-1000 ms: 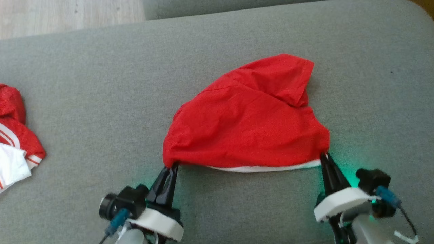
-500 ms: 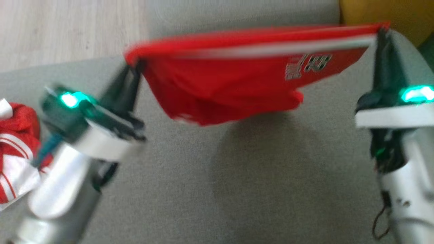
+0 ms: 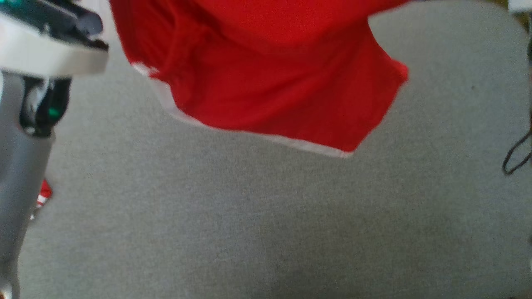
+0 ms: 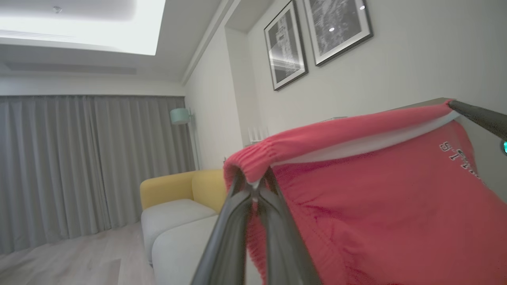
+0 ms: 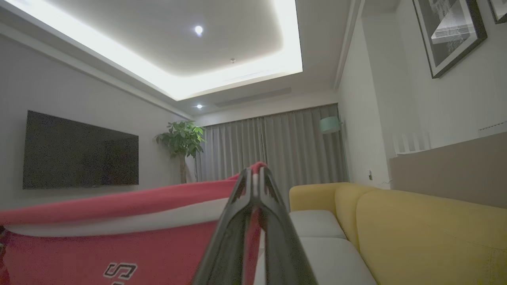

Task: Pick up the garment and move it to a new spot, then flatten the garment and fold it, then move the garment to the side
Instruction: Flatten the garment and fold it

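Observation:
The garment (image 3: pixel 270 79) is a pair of red shorts with a white hem, hanging in the air above the grey cushion (image 3: pixel 232 216). In the left wrist view my left gripper (image 4: pixel 252 190) is shut on one end of its red waistband (image 4: pixel 336 130), and lettering shows on the cloth (image 4: pixel 396 206). My right gripper (image 5: pixel 254 174) is shut on the other end, with the garment (image 5: pixel 119 237) stretching away to the left. The waistband is pulled taut between the two grippers. My left forearm (image 3: pixel 20 166) rises at the left edge of the head view.
Another red and white garment (image 3: pixel 43 195) peeks out behind my left forearm on the cushion. A yellow and grey sofa (image 5: pixel 396 237) stands by the wall, and a cable (image 3: pixel 517 155) hangs at the right edge of the head view.
Both grippers have lifted the garment off the cushion and raised it high; it now hangs spread between them, its lower hem swinging free. The head view has shifted.

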